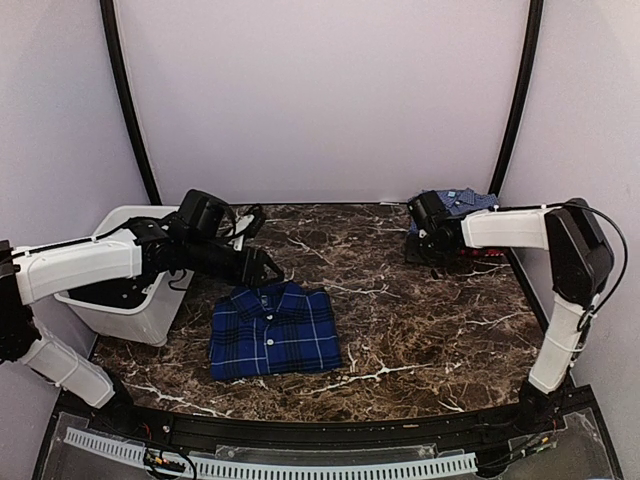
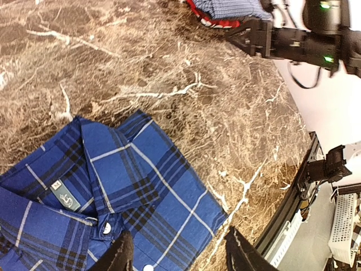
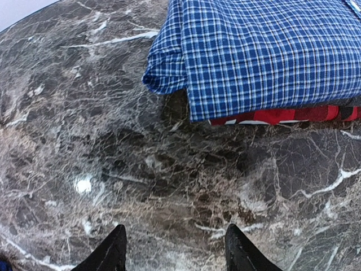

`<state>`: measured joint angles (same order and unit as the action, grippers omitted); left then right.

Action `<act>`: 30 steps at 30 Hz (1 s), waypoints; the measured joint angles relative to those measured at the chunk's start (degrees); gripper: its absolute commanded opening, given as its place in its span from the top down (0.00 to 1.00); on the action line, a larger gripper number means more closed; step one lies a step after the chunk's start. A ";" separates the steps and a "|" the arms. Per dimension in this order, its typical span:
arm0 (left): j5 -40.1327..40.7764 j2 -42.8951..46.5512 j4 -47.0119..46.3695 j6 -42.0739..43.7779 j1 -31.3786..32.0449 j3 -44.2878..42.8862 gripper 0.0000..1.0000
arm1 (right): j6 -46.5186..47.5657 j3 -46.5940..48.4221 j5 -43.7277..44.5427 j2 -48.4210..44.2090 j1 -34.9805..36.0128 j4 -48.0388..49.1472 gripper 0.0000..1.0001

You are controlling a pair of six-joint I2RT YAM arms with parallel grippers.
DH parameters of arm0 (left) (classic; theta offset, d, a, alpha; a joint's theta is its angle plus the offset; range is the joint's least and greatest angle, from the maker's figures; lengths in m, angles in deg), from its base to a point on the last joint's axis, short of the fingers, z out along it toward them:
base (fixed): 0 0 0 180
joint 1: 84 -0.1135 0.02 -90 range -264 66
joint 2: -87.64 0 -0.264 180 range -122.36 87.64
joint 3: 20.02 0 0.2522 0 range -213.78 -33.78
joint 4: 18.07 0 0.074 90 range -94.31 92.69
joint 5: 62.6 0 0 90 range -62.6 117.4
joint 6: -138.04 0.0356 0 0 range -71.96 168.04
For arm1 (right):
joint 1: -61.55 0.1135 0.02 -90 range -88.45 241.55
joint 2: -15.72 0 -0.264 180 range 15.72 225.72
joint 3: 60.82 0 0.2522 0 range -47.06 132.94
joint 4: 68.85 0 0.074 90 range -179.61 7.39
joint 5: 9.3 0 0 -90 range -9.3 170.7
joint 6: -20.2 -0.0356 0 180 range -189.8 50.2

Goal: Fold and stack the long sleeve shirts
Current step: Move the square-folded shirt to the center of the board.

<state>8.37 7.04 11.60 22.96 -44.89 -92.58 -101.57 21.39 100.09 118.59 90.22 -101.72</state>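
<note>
The deep-blue plaid shirt (image 1: 273, 329) lies folded flat on the marble table, collar toward the back; the left wrist view shows its collar and buttons (image 2: 107, 186). My left gripper (image 1: 268, 268) hovers open and empty well above the shirt, and shows in its own view (image 2: 177, 251). The lighter blue fine-check shirt (image 1: 462, 203) lies folded on top of the red shirt (image 1: 478, 254) at the back right; both show in the right wrist view (image 3: 265, 51), the red one (image 3: 282, 116) as a strip beneath. My right gripper (image 1: 418, 212) is open and empty beside that stack (image 3: 175, 251).
A white bin (image 1: 130, 295) stands at the left under my left arm. The marble table (image 1: 420, 320) ends at a black front rail (image 1: 300, 430). Black poles rise at the back corners.
</note>
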 measured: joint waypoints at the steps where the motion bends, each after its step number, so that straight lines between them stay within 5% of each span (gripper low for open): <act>1: 0.00 0.52 0.28 0.39 0.00 -0.22 0.45 | 0.04 1.18 0.11 1.46 -0.39 -0.35 0.45; 30: 0.37 2.54 2.60 4.13 -2.21 1.11 0.46 | 0.22 16.24 6.62 19.19 -6.56 0.79 0.70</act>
<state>8.74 9.58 14.20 27.09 -47.09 -91.47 -101.35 37.63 106.72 137.78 83.66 -100.94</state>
